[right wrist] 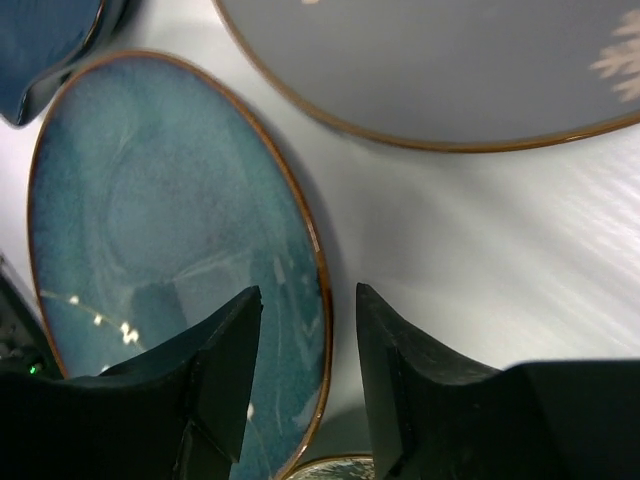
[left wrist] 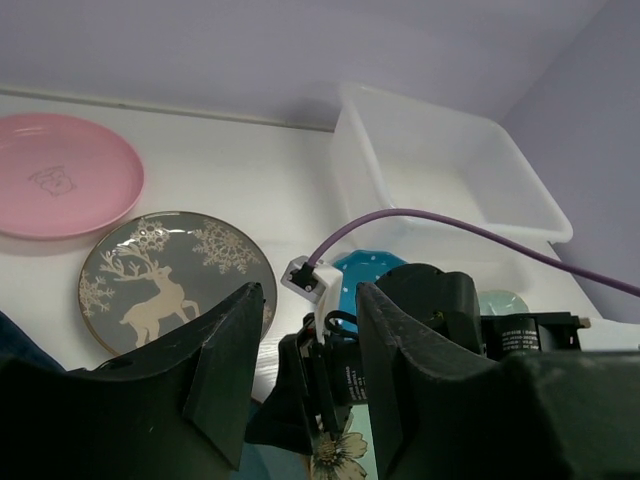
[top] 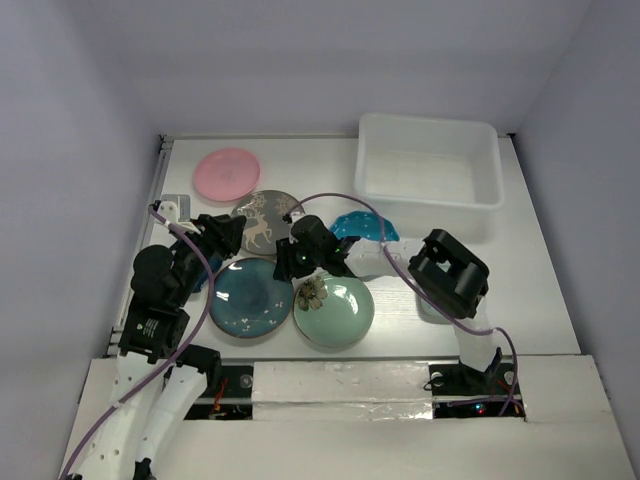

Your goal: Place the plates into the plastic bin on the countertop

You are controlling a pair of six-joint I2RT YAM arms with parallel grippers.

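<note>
Nearest to me, the dark teal plate [top: 250, 297] and the pale green flowered plate [top: 335, 310] lay flat side by side on the countertop [top: 540, 290], their rims just about meeting. The right gripper [right wrist: 306, 295] hung low over the edge of the dark teal plate. Its jaws were parted and empty, and the plate's brown rim showed in the gap between them. I could not tell whether either finger touched it. To the right, a pale green piece [top: 428, 308] lay mostly hidden under the right arm [top: 450, 272], too covered to make out.

The left gripper [top: 232, 232] hung high above the countertop, fingers spread and holding nothing. The blue scalloped plate [top: 360, 226] lay to the right of the deer plate, partly behind the right arm's wrist.

Beyond those, the pink plate [top: 227, 173] rested at the far left, just beside the deer plate. The plastic bin [top: 430, 195] stood in the far right corner of the countertop, well apart from both grippers. Every plate I could see lay outside it.
</note>
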